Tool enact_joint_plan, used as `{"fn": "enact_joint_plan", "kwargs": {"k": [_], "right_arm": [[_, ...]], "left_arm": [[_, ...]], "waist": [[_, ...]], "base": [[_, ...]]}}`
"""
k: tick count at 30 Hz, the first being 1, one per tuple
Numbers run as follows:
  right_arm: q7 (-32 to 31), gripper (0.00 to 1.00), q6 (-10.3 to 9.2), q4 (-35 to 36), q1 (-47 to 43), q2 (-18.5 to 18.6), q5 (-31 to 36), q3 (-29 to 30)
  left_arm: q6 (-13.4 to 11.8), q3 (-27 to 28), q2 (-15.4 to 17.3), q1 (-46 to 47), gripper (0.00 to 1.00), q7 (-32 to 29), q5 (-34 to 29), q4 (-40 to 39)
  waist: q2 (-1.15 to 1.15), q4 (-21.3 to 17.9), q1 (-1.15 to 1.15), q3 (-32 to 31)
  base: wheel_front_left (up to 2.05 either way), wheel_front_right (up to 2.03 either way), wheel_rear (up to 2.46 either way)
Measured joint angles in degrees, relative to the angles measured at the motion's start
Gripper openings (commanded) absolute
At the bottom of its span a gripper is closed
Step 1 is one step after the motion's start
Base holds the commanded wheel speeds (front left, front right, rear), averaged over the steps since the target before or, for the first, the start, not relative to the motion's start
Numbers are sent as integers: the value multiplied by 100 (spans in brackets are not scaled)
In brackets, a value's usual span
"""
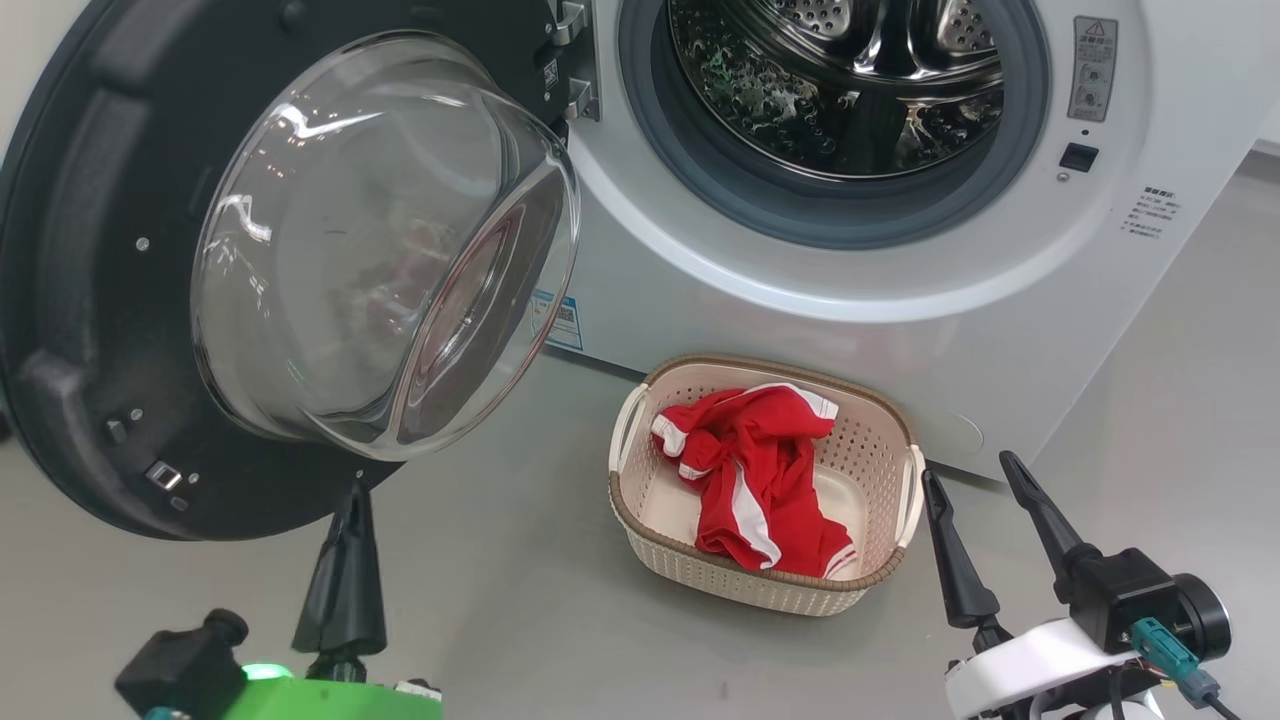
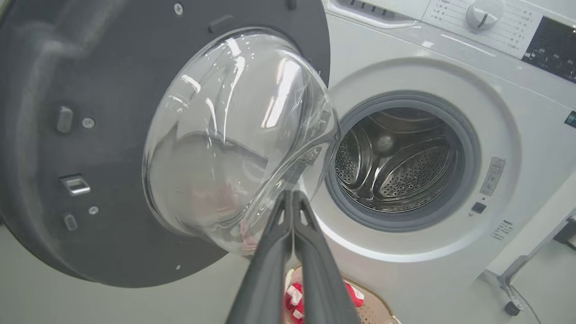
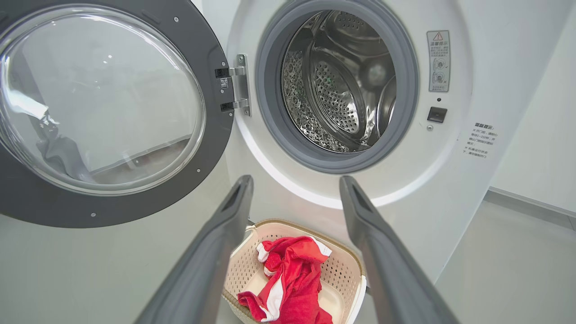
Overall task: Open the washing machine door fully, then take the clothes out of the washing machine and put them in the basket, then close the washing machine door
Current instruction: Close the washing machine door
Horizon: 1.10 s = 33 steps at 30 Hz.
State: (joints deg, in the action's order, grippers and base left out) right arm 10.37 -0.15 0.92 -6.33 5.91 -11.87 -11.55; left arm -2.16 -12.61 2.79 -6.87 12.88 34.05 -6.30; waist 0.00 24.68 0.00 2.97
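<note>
Has the clothes (image 1: 750,470) heaped in the basket (image 1: 870,590), red with white stripes, crumpled below the brown rim. Keeps the basket on the floor just in front of the washing machine (image 1: 900,320), beneath the round mouth, presumably to make the carry from drum to basket short. Shows bare perforated steel in the drum (image 1: 840,90) as far as visible, so reads as unloading done, judging by that alone. Has the washing machine door (image 1: 300,260) swung wide to the left on its hinge (image 1: 580,100), glass bowl bulging toward the robot, well clear of the mouth and waiting only to be shut. Puts the left gripper (image 1: 352,495) just under the door's lower edge, fingers pressed flat together with nothing between them, tip aimed up at the bowl's underside. Looks like a blunt closed point readied for nudging the door round, not for grasping. Cannot tell whether touching the door or a little short of it. Parks the right gripper (image 1: 969,468) just right of the basket, fingers spread wide and empty, pointing toward the mouth, apparently kept aside from the door's swing. Probably calls for working the closed tip against the door far from the hinge and sweeping it toward the mouth, minding a slip off the smooth glass.
</note>
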Motion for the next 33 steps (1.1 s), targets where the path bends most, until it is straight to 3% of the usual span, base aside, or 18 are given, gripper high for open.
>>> {"fn": "enact_joint_plan", "kwargs": {"k": [4,9,14,17,24,28,33], "right_arm": [[-7,100,-1,71,2,10,37,5],[-57,100,0,116,24,51,42,-4],[-57,100,0,160,59,64,42,8],[-58,100,-1,189,69,74,42,36],[-58,100,-52,215,90,114,42,132],[-58,100,-52,219,91,118,42,130],[-74,100,-52,232,93,131,42,131]], "left_arm": [[465,-207,-1,44,0,41,1519,-539],[838,-354,0,23,0,163,2692,-1388],[860,-145,-2,43,0,186,3860,-1936],[887,661,-7,290,0,186,4745,-2159],[902,2120,-21,792,0,189,5038,-2220],[901,2643,48,954,0,189,5387,-2060],[787,3328,424,1157,0,189,5806,-1386]], "waist": [[0,-1,0,62],[0,-11,0,145],[0,-50,0,231],[0,-81,0,294],[0,-76,0,354],[0,-71,0,368],[0,-75,0,390]], "base": [[0,0,0],[0,0,0],[0,0,0],[0,0,0],[0,0,0],[0,0,0],[0,0,0]]}}
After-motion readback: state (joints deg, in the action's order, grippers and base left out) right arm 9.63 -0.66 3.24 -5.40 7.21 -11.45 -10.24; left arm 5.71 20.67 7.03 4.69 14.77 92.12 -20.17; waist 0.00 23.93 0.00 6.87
